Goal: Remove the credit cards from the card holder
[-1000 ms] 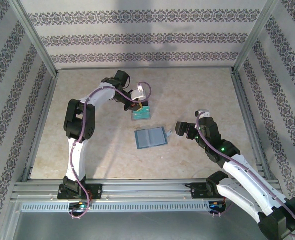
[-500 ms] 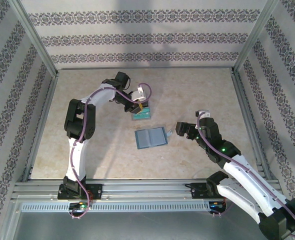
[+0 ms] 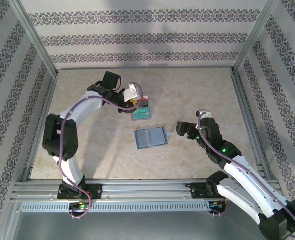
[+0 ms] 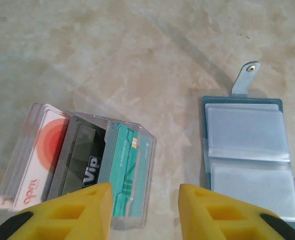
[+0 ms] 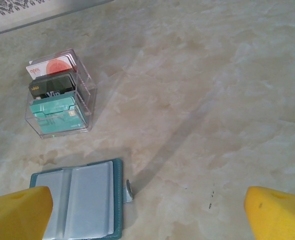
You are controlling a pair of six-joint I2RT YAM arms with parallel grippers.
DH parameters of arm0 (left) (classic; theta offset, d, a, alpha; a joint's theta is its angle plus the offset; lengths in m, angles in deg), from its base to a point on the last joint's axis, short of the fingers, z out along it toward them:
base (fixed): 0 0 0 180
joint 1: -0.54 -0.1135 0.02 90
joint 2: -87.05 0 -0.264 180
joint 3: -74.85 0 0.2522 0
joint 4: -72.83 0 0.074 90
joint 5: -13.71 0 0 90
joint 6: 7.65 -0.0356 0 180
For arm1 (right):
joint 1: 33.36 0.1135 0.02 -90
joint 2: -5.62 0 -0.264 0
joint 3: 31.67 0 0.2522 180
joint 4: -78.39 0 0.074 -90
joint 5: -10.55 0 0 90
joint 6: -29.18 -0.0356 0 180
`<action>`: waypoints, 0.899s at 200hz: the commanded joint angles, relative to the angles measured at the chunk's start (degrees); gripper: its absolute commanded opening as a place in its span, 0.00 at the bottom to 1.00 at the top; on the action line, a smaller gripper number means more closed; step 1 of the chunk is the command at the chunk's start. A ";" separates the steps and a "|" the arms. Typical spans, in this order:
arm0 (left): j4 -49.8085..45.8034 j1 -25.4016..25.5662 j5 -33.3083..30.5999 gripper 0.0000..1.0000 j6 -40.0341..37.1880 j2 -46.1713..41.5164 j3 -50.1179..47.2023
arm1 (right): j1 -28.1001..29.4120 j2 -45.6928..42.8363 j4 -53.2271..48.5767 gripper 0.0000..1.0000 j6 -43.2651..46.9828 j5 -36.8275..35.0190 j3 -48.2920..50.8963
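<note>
The card holder (image 3: 151,137) lies open and flat mid-table, its clear pockets (image 4: 247,150) showing no cards. The credit cards stand upright in a clear plastic box (image 3: 141,112): a teal-green one (image 4: 127,170), a dark one (image 4: 82,160) and a red-and-white one (image 4: 40,155). My left gripper (image 3: 134,98) hovers just above and beside that box. In its wrist view the left gripper (image 4: 145,212) is open with the box's edge and some bare table between the fingers. My right gripper (image 3: 180,129) sits just right of the card holder (image 5: 77,200), wide open and holding nothing.
The card holder's snap tab (image 5: 129,191) sticks out toward my right gripper. Metal frame rails (image 3: 137,187) run along the near edge and both sides, with patterned walls behind. Bare marble tabletop (image 3: 197,95) stretches at the back right.
My left gripper has opened and drawn back a little from the clear box, leaving the teal-green card standing in it; its elbow swung left. The right arm has not moved.
</note>
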 commanded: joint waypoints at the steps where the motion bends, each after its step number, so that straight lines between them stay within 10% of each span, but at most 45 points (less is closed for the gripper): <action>1: 9.33 -0.62 -4.12 0.53 8.15 -5.52 -6.03 | -0.70 -0.69 -0.36 0.98 0.91 -2.53 -0.78; 44: 23.72 -0.63 -14.22 1.00 20.61 -17.64 -21.58 | -1.12 -1.04 2.88 0.98 2.12 -3.70 0.85; 127: 38.99 -0.95 -48.30 0.99 35.76 -36.46 -45.91 | -3.10 2.03 11.57 0.98 7.65 -8.76 3.47; 180: 48.55 -8.29 -51.74 0.99 44.47 -40.09 -55.51 | -5.96 7.00 17.50 0.98 13.50 -10.62 4.00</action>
